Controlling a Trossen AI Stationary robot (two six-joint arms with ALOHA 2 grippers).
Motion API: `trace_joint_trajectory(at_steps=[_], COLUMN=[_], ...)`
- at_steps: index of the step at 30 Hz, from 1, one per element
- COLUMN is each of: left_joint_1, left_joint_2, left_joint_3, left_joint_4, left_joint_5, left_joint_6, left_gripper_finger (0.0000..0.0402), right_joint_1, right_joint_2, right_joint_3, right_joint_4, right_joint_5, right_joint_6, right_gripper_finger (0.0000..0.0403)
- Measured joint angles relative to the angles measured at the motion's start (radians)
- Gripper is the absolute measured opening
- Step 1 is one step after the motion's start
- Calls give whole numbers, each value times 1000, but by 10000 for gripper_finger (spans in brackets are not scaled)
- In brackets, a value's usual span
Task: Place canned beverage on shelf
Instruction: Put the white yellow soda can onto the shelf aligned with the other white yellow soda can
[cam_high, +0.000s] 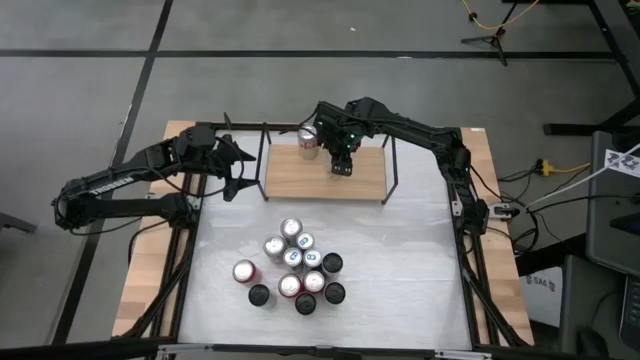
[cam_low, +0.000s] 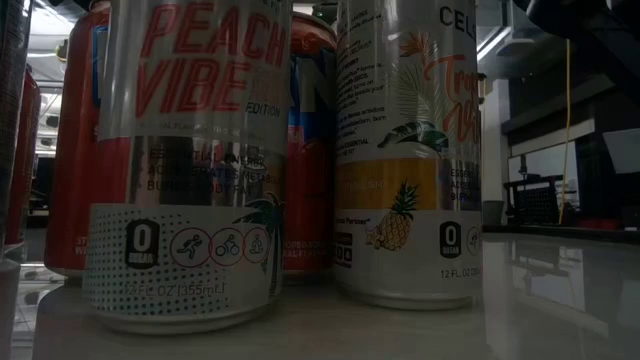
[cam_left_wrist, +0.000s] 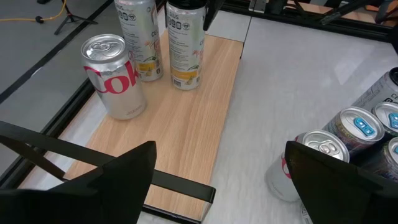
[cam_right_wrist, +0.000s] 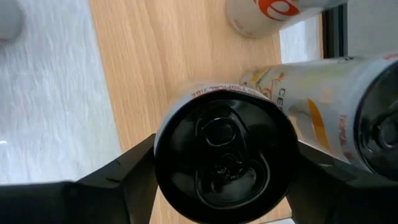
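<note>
The shelf is a light-wood board with thin black rod uprights, at the table's far side. A slim white can with a black lid stands upright on it, and my right gripper is shut on it from above. Beside it on the board stand a second slim white can and a silver cola can. My left gripper hovers open off the shelf's left end with nothing between its fingers. My right gripper pinches the black-lidded can's upper wall, just under the lid, between its two fingers, one on each side. The fingers come from above, pointing steeply down. The can is upright, its base on the shelf board.
Several more cans stand clustered on the white tabletop near its middle; two of them, a peach one and a pineapple one, fill the low view. Free board lies right of the held can.
</note>
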Motion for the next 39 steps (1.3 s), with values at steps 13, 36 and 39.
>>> trace_joint_trajectory(at_steps=[13, 36, 39], left_joint_1=[0, 0, 0], left_joint_2=[0, 0, 0], left_joint_3=[0, 0, 0], left_joint_4=[0, 0, 0], left_joint_5=[0, 0, 0], left_joint_6=[1, 1, 1], left_gripper_finger=[348, 348, 348], right_joint_1=[-5, -25, -25], right_joint_2=[0, 0, 0], right_joint_3=[0, -1, -1], right_joint_4=[6, 27, 27], right_joint_5=[11, 7, 6], right_joint_6=[-2, -3, -3], right_gripper_finger=[272, 271, 271])
